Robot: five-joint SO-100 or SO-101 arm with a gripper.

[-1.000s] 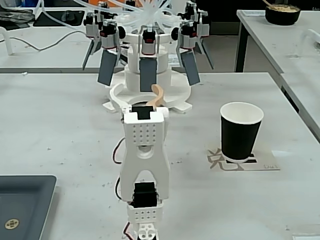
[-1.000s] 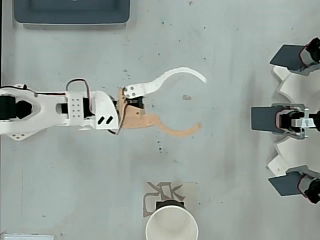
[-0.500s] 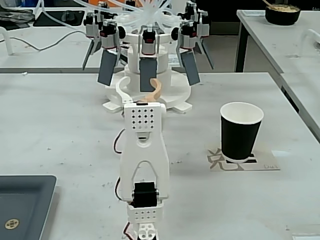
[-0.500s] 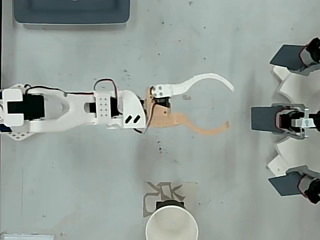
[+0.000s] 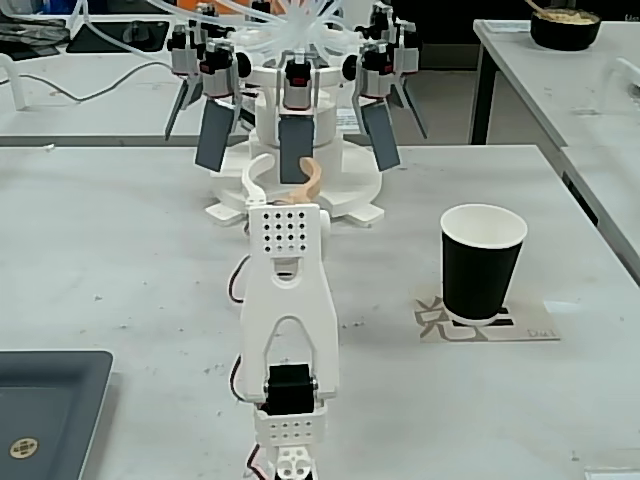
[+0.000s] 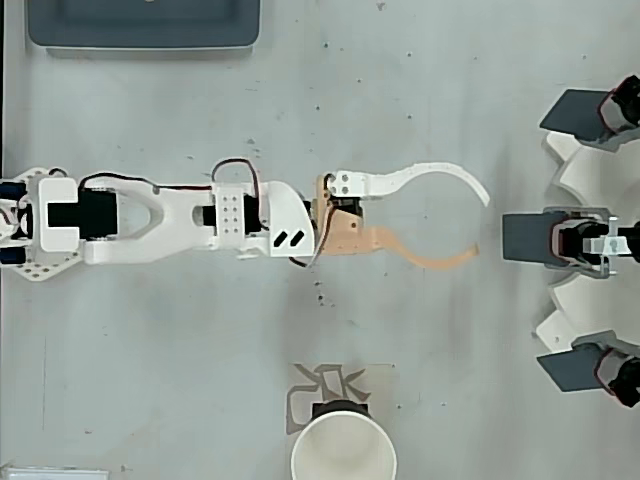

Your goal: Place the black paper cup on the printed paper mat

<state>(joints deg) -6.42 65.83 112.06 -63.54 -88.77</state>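
Matte black on the outside and white within, the black paper cup (image 5: 482,262) stands upright on the printed paper mat (image 5: 487,323) at the right of the fixed view; in the overhead view its white rim (image 6: 343,446) sits at the bottom edge of the picture, covering part of the mat (image 6: 335,389). Judged from how things lie, the placing looks done, though the cup sits toward one side of the mat, not at its middle. The gripper (image 6: 481,223) is empty, its two curved fingers spread wide, one white (image 6: 440,175) and one tan (image 6: 430,257), reaching out along the grey bench (image 6: 450,80) toward the white machine with dark paddles (image 6: 580,240), well apart from the cup. The arm (image 5: 288,330) lies stretched along the middle of the bench. As for handling, a paper cup like this is likely very light and thin-walled: it would tip at a small nudge and dent if squeezed hard. If it needed moving, the best hold would probably be around the body a little below the rolled rim, where the rim stiffens the wall, with a gentle squeeze; the taper means a loose grip lower down could let it slip. A dark tray (image 6: 143,24) lies at the near left corner, out of the way.
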